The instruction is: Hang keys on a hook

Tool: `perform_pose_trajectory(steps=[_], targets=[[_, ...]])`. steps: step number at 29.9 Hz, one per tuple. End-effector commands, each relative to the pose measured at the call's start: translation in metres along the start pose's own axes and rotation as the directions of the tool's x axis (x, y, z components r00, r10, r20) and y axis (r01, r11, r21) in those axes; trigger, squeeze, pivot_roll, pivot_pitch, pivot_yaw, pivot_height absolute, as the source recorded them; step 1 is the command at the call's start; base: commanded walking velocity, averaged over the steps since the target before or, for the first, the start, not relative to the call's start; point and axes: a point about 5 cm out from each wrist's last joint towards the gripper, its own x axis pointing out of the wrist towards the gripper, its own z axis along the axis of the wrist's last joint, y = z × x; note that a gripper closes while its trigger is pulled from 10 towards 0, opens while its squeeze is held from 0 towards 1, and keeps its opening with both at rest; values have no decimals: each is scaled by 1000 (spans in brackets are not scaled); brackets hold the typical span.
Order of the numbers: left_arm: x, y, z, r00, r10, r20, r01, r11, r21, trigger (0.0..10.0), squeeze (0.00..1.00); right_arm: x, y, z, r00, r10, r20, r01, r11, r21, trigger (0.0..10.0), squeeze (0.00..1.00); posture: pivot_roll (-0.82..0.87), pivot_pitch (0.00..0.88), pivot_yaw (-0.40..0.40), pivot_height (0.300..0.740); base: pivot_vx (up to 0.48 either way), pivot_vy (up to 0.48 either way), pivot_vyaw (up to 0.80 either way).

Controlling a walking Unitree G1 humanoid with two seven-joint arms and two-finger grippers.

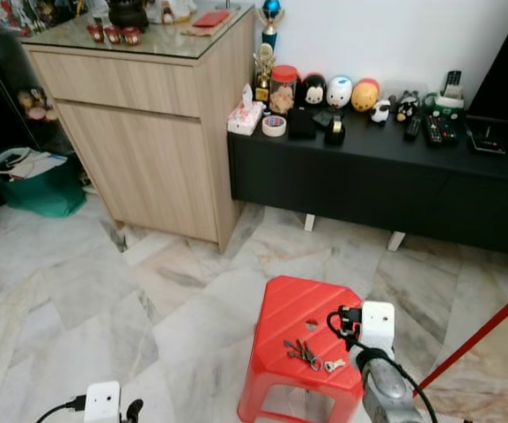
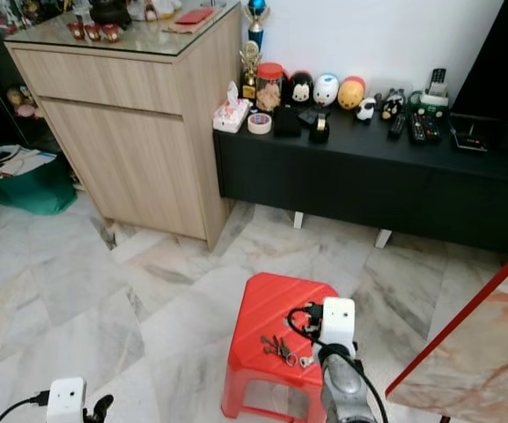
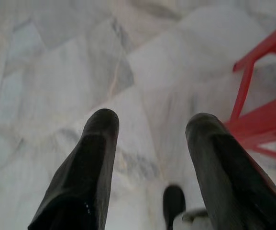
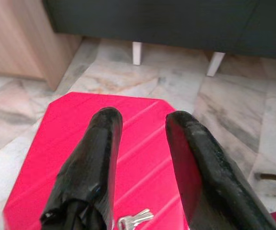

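Down low, the keys (image 1: 305, 353) are lying on the red stool (image 1: 302, 313), toward its near edge, on the marble floor (image 1: 104, 291). Over the stool, the right pincer (image 4: 140, 139) is hovering with its fingers spread a moderate way and gripping nothing; the keys are sitting just beneath it, apart from the fingers. Off to the stool's left, the left pincer (image 3: 152, 139) is hanging wide and empty above the floor. Behind, a wooden cabinet (image 1: 148, 123) is standing beside a black desk (image 1: 368, 176).
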Motion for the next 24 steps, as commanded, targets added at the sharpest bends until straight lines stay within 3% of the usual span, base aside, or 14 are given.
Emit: perform_pose_trajectory(steps=[1, 3, 8, 18, 20, 24], targets=[[20, -14, 73, 949, -34, 314, 22, 999, 42, 10000, 0, -3, -4, -3, 999, -32, 7, 32, 999, 30, 10000, 0, 7, 0, -38, 740, 0, 0, 0], [15, -24, 136, 818, -56, 572, 24, 998, 64, 10000, 0, -7, -6, 1, 997, -39, 66, 36, 999, 37, 10000, 0, 7, 0, -40, 740, 0, 0, 0], [3, -25, 145, 773, -56, 632, 35, 998, 46, 10000, 0, -13, -6, -1, 996, -20, 86, 17, 999, 26, 10000, 0, 4, 0, -41, 740, 0, 0, 0], [-20, -30, 136, 767, -69, 638, 59, 998, 36, 10000, 0, -20, -13, -7, 996, -41, 79, 39, 999, 26, 10000, 0, 13, 0, -45, 740, 0, 0, 0], [-31, -30, 124, 788, -74, 611, 69, 997, 32, 10000, 0, -25, -15, -4, 992, -46, 116, 43, 999, 32, 10000, 0, 15, 0, -43, 740, 0, 0, 0], [-34, -29, 115, 807, -79, 586, 70, 997, 38, 10000, 0, -26, -13, -4, 992, -32, 120, 30, 999, 21, 10000, 0, 4, 0, -41, 740, 0, 0, 0]])
